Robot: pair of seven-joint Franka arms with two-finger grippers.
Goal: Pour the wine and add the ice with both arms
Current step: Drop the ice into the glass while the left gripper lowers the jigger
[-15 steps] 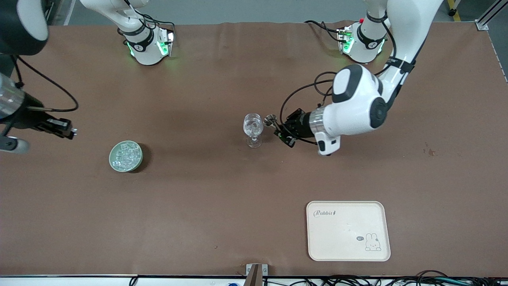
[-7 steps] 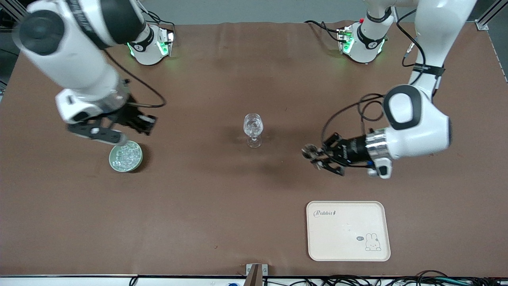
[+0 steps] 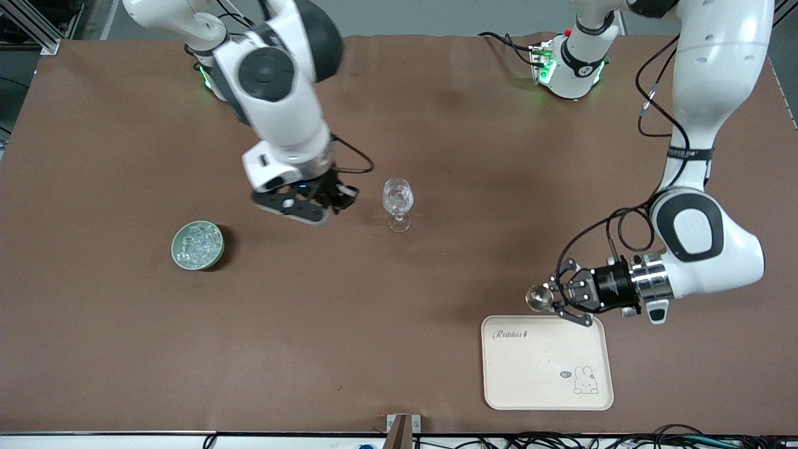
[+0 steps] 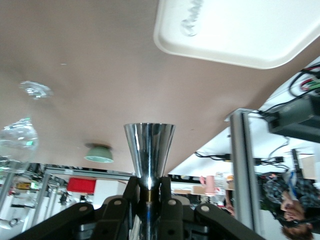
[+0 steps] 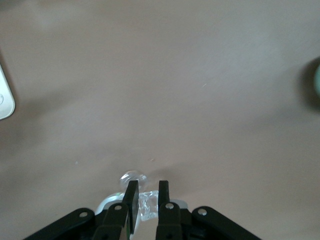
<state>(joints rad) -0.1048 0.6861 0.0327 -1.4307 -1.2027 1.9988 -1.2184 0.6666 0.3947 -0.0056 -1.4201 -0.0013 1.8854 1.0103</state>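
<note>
Pouring: judged done; left claw (image 3: 557, 298), pinching small metal cup (image 3: 537, 297), hung over tray (image 3: 545, 362) edge.
Ice (image 5: 146, 207): right claw (image 3: 333, 198) pinched 1 cube beside goblet (image 3: 397, 202); drop remained.
Dish (image 3: 197, 245): held more cubes.

Small shiny stemmed cup (image 3: 537, 297) held sideways in left gripper (image 3: 557, 294), over table by tray corner; no liquid visible. Ice cube (image 5: 146, 206), clear, pinched in right gripper (image 5: 146, 192) beside, perhaps over, upright goblet (image 3: 398, 204). More cubes (image 3: 197, 244) in green dish.
</note>
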